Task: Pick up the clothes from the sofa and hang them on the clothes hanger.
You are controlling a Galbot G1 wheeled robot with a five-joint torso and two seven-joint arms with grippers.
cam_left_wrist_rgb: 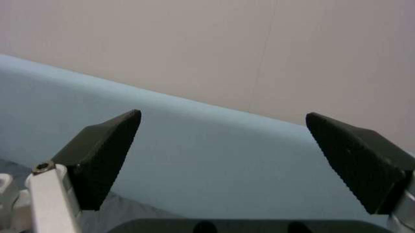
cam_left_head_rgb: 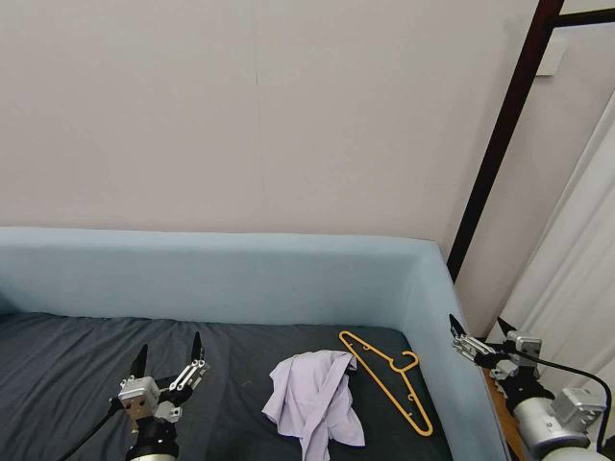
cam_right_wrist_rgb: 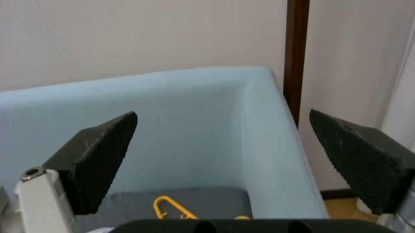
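Lying crumpled on the dark seat cushion (cam_left_head_rgb: 86, 365), the pale lavender shirt (cam_left_head_rgb: 313, 397) sits toward the right end of the light blue sofa (cam_left_head_rgb: 240, 279). Just beside it on the right we see the orange hanger (cam_left_head_rgb: 386, 377) flat on the same cushion. Its hook points toward the sofa's right arm, and its near leg touches or slightly overlaps the shirt's upper edge.

Our left hand (cam_left_head_rgb: 171, 343) hovers over the cushion to the left of the shirt, a little apart from it, with its fingers spread wide and nothing between them. Our right hand (cam_left_head_rgb: 477, 321) is beyond the sofa's right arm, outside the seat, and its fingers are also parted and empty.

From the head we take in the shirt and the whole hanger together. The right wrist view looks between its dark finger pads (cam_right_wrist_rgb: 97, 155) into the sofa's corner. There it catches a small loop of the orange hanger at the far edge of the cushion. The left wrist view faces the blue backrest and the plain wall (cam_left_wrist_rgb: 194, 43) above it.

Behind the sofa's right corner a dark brown pole (cam_left_head_rgb: 500, 144) rises against the wall, and the right wrist view has it standing just past the sofa arm. A white curtain (cam_left_head_rgb: 577, 279) hangs to the right of the pole. The sofa arm lies between our right hand and the clothes.
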